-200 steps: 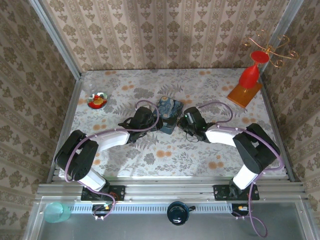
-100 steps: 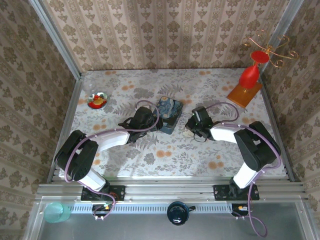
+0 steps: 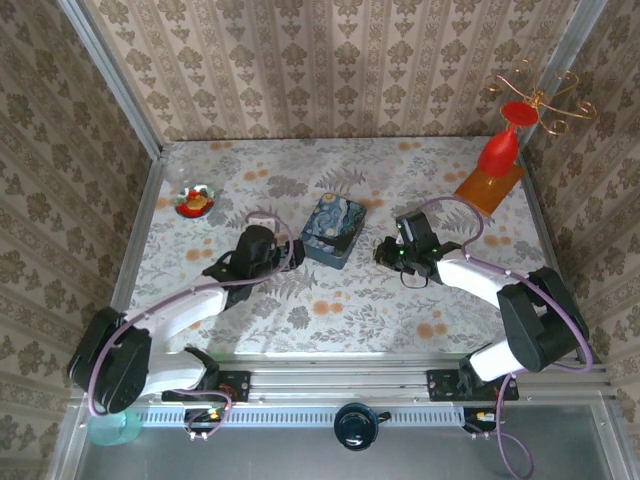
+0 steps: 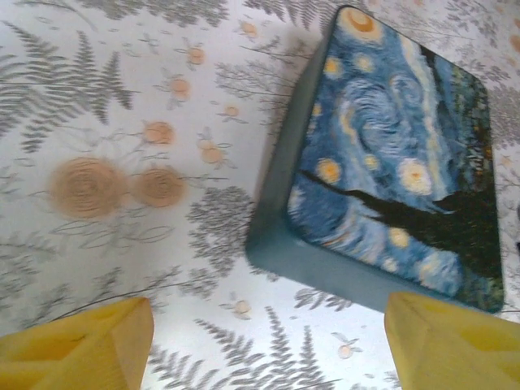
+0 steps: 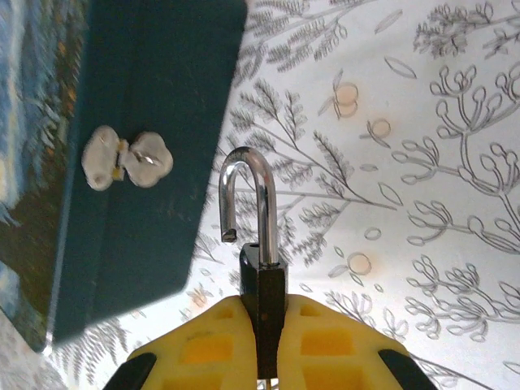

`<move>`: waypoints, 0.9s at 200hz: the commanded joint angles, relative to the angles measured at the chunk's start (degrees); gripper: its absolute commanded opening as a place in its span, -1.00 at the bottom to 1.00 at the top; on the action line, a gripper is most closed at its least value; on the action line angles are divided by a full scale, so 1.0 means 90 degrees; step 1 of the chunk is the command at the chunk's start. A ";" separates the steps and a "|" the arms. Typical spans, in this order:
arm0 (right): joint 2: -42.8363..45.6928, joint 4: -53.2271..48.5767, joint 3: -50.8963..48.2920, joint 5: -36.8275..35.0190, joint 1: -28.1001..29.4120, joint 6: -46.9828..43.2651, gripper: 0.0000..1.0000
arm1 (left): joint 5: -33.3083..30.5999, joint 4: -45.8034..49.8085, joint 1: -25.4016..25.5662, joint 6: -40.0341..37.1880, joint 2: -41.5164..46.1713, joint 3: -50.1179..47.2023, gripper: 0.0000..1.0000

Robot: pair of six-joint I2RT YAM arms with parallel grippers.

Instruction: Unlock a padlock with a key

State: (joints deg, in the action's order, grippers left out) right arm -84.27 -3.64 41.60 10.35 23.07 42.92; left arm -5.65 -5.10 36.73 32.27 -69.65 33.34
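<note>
Step in hand, by my read: the unlock itself looks done. Padlock (image 5: 262, 276) stands upright in the R jaws, which are clamped on its dark body, w/ yellow fingers (image 5: 203, 345) either side. Shackle (image 5: 264, 195) is sprung, its short leg free at approx 10 o'clock of the body. It's just beside the blue tin (image 4: 390, 162) and apart from the tin's silvery latch (image 5: 126, 158). Can't tell if it touches the tin's wall.

Key: can't tell if it's in the keyway, since the body's lower end is buried btwn the fingers.

From above, R jaws are at approx 3 o'clock of the tin and L jaws at 9 o'clock, both low over the counter (image 3: 330, 300). L jaws are wide apart w/ nothing gripped, fingertips (image 4: 81, 345) framing the tin's near corner.

Next move prob. calls for setting the lock down gently, w/ the grip kept square so it doesn't twist out.
</note>
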 commanded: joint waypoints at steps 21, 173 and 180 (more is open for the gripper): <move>-0.0100 -0.0598 -0.0071 0.0280 -0.0087 -0.0732 -0.96 | -0.0335 -0.0038 -0.0352 -0.0643 0.1018 -0.0723 0.54; 0.2034 -0.1587 0.0128 -0.1913 -0.0946 -0.2144 0.21 | -0.2486 0.0179 -0.1659 -0.1869 0.2254 -0.0813 0.90; 0.2256 -0.1500 0.0101 -0.2259 -0.0961 -0.2322 0.24 | -0.2676 0.0012 -0.1725 -0.2035 0.2219 -0.0835 0.90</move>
State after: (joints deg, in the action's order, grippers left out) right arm -69.97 -15.05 41.10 3.14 14.85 28.32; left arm -20.56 -1.52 22.85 19.59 -49.65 25.78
